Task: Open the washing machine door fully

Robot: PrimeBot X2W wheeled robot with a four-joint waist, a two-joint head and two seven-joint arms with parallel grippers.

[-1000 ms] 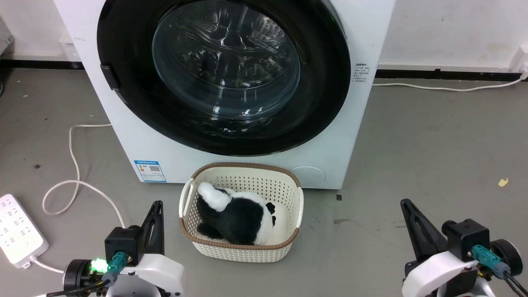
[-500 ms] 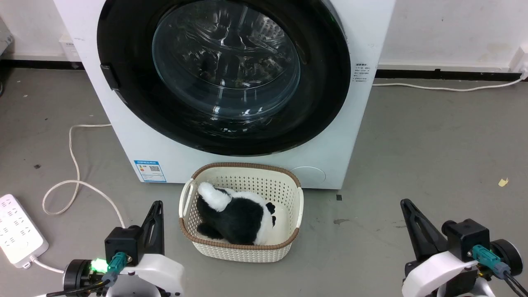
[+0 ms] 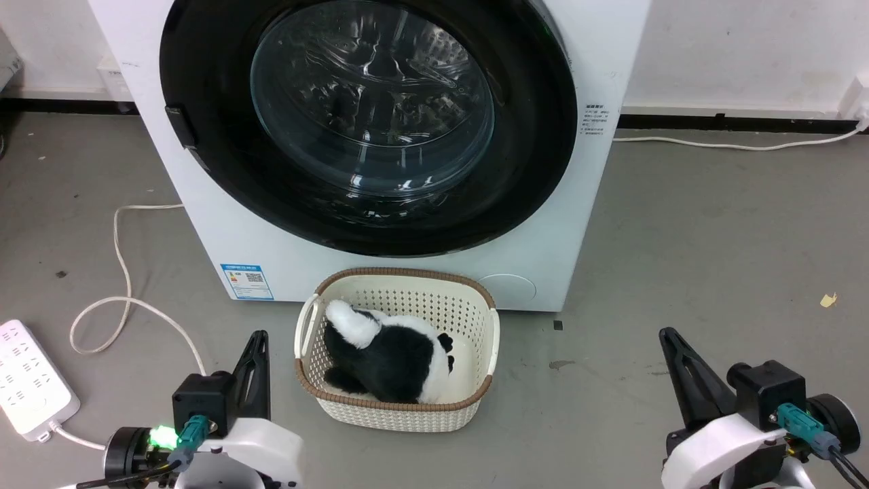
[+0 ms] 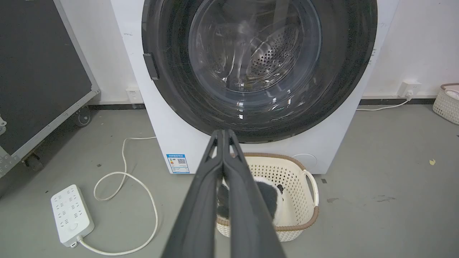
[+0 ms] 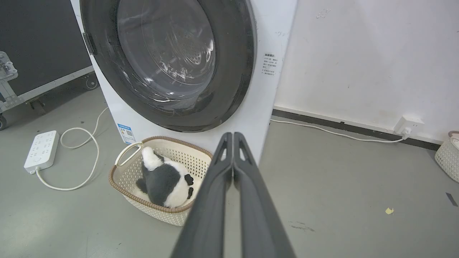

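The washing machine (image 3: 543, 224) (image 4: 340, 118) (image 5: 265, 89) is a white box standing on the floor ahead of me. Its round glossy black door (image 3: 204, 68) (image 4: 168, 43) (image 5: 236, 57) lies flat against the front, closed, with a small dark handle (image 3: 180, 125) (image 4: 150, 66) on its left rim. Through the glass bowl (image 3: 372, 95) the steel drum shows. My left gripper (image 3: 258, 337) (image 4: 223, 132) is shut and empty, low at the left beside the basket. At the lower right my right gripper (image 3: 667, 334) (image 5: 230, 134) is also shut and empty.
A cream lattice basket (image 3: 400, 411) (image 4: 308, 215) (image 5: 125, 168) holding a black-and-white plush toy (image 3: 387, 353) stands right before the machine. A white power strip (image 3: 27, 380) and looping cable (image 3: 122, 272) lie on the floor at left. A black wheeled case (image 4: 39, 71) stands left of the machine.
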